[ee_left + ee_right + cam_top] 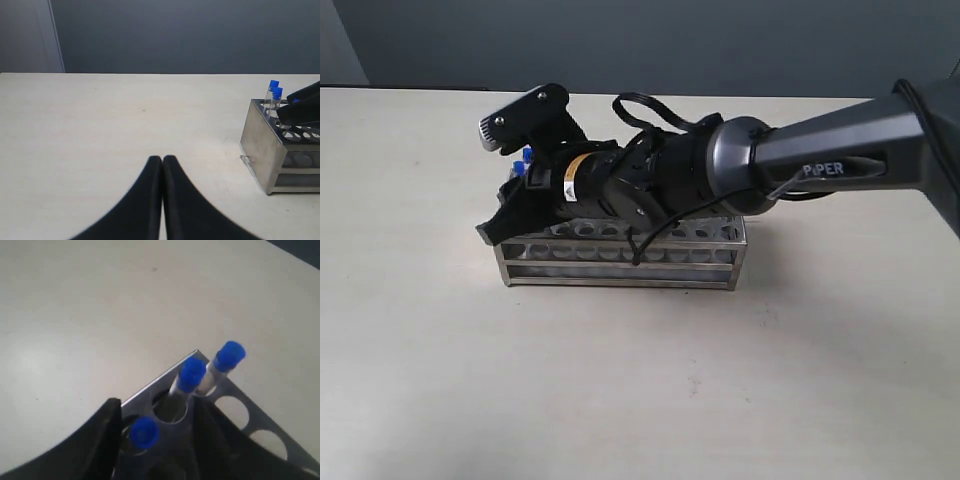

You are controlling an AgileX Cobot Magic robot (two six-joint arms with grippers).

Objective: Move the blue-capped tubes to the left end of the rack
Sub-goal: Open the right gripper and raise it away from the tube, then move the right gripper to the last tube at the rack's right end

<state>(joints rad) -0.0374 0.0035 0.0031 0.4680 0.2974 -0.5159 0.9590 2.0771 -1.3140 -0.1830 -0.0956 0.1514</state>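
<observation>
Right hand [156, 412] spread around one blue-capped tube [144, 432]; left hand [162, 160] closed; arm [840, 145] reads PIPER.

Right hand [156, 412] spread wide; left hand [162, 160] pressed closed.

1. Rack [620, 268]: I read bare sheet metal, silvery, brushed, with a dull sheen.
2. Blue-capped tubes [191, 374]: clear, smooth walls; I cannot tell glass from plastic. The caps look like matt blue plastic.
3. Table [620, 400]: pale, matt, smooth, faintly streaked.
4. Left gripper [162, 159]: black, smooth, matt, plastic-like.
5. Right arm casing [840, 140]: dark grey with a satin sheen; I note a glossy black cable [650, 105] looped over it.
</observation>
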